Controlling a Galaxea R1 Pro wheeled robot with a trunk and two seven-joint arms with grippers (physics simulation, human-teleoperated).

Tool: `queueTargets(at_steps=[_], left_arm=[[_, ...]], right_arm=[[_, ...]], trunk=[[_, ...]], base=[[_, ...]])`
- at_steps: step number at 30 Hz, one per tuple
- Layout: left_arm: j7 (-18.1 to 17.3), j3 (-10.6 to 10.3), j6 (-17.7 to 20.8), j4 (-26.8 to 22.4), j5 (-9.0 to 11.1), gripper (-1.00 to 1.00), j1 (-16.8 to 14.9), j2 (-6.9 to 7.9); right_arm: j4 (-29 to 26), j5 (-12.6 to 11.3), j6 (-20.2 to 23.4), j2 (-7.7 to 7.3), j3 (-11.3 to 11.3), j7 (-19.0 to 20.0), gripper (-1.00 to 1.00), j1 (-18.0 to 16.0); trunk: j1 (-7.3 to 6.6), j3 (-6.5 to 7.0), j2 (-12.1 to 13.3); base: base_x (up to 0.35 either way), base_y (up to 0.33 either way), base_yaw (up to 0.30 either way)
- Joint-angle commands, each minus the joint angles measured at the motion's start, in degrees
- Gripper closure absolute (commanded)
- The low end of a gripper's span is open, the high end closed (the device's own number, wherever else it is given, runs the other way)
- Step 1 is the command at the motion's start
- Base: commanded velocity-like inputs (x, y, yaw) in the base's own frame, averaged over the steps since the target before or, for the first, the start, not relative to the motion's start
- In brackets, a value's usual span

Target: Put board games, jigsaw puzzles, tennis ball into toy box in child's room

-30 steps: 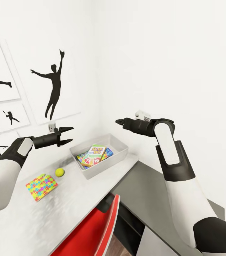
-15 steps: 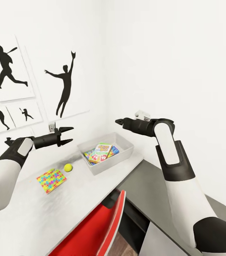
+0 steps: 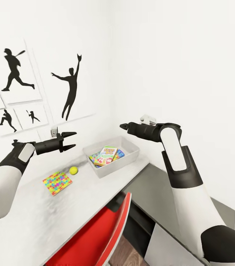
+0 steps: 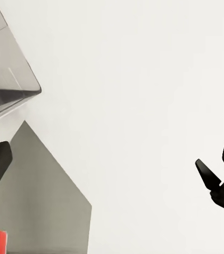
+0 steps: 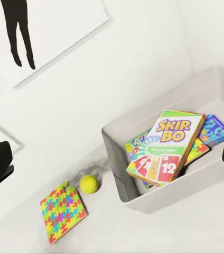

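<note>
Right wrist view reveals a blue game [image 5: 215, 128] under SKIP-BO [image 5: 167, 145].

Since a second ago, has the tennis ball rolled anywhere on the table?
No. The ball sits between the puzzle and the toy box as before; the camera moved, shifting everything together.

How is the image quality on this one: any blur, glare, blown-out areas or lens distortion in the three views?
Head view: strong wide-angle stretch, walls near blown-out white, toy box and tennis ball sharp, soft dark shadow smear on the table beside the ball. Left wrist view: mostly featureless white wall, no visible blur. Right wrist view: crisp, the SKIP-BO box lettering readable, faint shadow under the jigsaw puzzle.
</note>
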Motion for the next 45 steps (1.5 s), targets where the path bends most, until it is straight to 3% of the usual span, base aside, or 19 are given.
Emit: queueTargets(at_steps=[1,34,36,45], left_arm=[[-0.3,0.2,0.1,0.0,-0.4,-1.00,-0.1,-0.02],[-0.4,-1.0,0.1,0.0,-0.4,-1.00,0.5,0.43],[-0.4,-1.0,0.1,0.0,-0.4,-1.00,1.1,0.93],[-0.5,-1.2,0.2,0.0,-0.4,-1.00,4.9,7.38]], right_arm=[[0.0,-0.5,0.1,0.01,0.1,-0.6,-1.00,-0.1],[0.3,-0.5,0.2,0.01,0.0,-0.6,-1.00,-0.1],[0.4,-0.4,0.2,0.01,-0.1,-0.6,-1.00,-0.1],[0.4,-0.4,0.2,0.01,-0.2,-1.0,-1.00,-0.2]], trunk=[[0.02,-0.12,-0.1],[0.02,-0.12,-0.1],[0.02,-0.12,-0.1],[0.02,-0.12,-0.1]], base=[[-0.084,0.023,0.134],[-0.056,0.002,0.279],[0.000,0.000,0.290],[0.000,0.000,0.290]])
